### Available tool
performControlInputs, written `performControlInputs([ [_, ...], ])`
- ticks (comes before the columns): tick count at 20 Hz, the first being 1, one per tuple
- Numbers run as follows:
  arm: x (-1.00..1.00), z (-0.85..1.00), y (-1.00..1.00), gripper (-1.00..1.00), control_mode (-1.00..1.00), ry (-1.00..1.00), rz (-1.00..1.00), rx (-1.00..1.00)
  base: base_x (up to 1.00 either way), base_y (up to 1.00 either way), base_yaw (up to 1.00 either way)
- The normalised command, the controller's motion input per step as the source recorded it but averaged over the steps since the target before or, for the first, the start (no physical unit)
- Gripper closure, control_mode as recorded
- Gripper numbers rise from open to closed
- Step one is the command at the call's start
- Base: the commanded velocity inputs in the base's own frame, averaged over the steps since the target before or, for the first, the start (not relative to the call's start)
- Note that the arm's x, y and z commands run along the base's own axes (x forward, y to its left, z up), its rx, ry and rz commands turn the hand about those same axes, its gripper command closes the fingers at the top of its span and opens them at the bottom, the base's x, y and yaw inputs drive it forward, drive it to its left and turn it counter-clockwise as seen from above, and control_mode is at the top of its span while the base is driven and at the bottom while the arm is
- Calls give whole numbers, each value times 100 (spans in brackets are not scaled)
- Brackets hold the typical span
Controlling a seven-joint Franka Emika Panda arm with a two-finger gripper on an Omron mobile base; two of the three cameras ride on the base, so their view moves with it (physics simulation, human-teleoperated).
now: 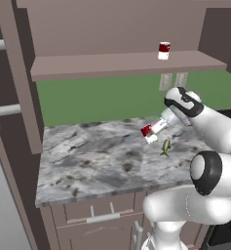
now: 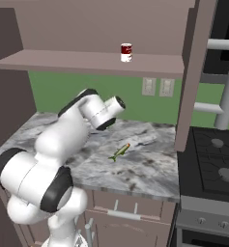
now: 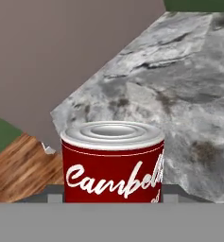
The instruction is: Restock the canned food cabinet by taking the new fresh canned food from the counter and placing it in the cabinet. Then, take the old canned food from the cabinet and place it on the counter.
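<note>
I have the gripper (image 1: 151, 132) clenched on the new can (image 3: 112, 163), held above the counter (image 1: 87, 161).

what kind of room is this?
A rendered home kitchen: marbled stone counter over brown drawers, a stove with burners beside it, and a wall cabinet with a soup can on its shelf.

Counter (image 1: 87, 161) with fish (image 1: 165, 146); shelved can (image 1: 163, 50)

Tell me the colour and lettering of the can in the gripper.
Red can with white script lettering and a silver lid, clearest in the hand view.
</note>
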Motion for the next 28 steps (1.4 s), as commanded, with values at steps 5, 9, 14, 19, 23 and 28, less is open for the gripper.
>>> performControlInputs([
  [5, 1, -97, 81, 100, -100, -12, 16, 35, 0, 0, 0],
  [9, 22, -63, 55, 100, -100, -23, 10, 27, 0, 0, 0],
  [14, 44, -52, 14, 100, -100, -22, 6, 3, 0, 0, 0],
  [19, 11, -8, 0, -100, -100, -6, 0, 0, 0, 0, 0],
  [23, 0, 63, 0, -100, -100, 0, 0, 0, 0, 0, 0],
  [28, -3, 100, 1, -100, -100, 0, 0, 0, 0, 0, 0],
])
